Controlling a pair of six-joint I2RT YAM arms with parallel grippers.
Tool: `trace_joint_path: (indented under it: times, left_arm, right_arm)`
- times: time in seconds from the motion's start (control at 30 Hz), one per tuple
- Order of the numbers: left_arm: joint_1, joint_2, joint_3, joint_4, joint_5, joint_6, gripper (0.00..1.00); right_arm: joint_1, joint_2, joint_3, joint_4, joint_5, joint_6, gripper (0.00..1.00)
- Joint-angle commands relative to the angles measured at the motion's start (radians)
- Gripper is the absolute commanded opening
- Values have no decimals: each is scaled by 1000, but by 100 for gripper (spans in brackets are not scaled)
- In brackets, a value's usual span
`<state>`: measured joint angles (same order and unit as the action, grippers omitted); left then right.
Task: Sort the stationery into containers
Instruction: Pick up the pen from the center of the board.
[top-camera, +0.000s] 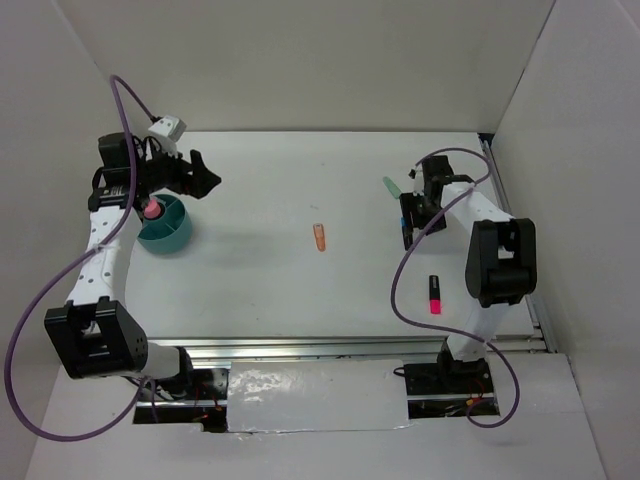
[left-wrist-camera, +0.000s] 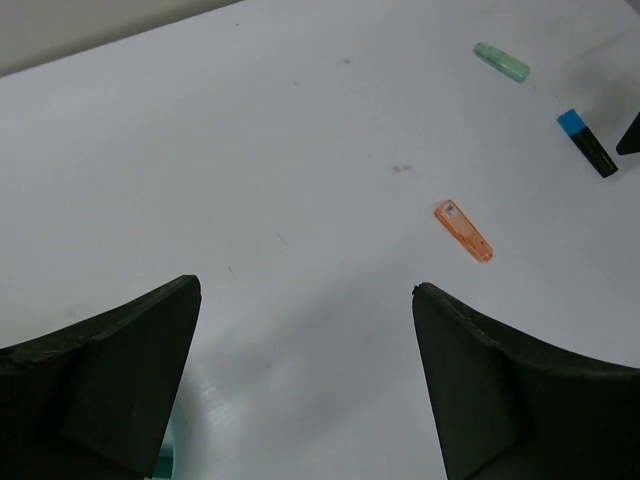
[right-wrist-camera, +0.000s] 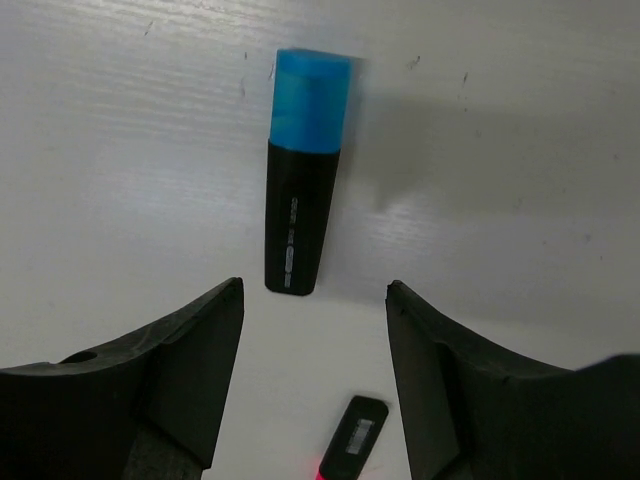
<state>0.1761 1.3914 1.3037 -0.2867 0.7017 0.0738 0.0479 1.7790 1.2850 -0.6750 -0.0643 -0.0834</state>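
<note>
Your left gripper (left-wrist-camera: 305, 288): fingers spread wide, empty, near teal tub (top-camera: 175, 240).
Your right gripper (right-wrist-camera: 313, 288): fingers apart, empty, over blue highlighter (right-wrist-camera: 303, 200).

We see bright, even overhead light on the white counter (top-camera: 260, 290), with only soft shadows. A glossy strip (top-camera: 310, 395) at its near edge glares. Close up, the right claw (right-wrist-camera: 315, 290) looks dark and soft-edged; the blue highlighter (right-wrist-camera: 300, 210) is sharp.

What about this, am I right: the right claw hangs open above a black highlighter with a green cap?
Not quite: the cap is blue, not green. The right wrist view shows the right gripper open above the black highlighter lying on the table.
</note>
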Motion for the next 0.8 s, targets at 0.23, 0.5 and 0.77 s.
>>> trace_joint_path:
  times: [0.23, 0.5, 0.77]
  left_arm:
    - [16, -92, 16, -149, -193, 18, 99]
    - [99, -118, -99, -6, -32, -186, 73]
    - [80, -158, -216, 240, 140, -302, 77]
  right_arm:
    - [17, 198, 172, -5, -25, 20, 61]
    - [41, 241, 195, -14, -43, 24, 33]
    - [160, 145, 328, -104, -300, -47, 2]
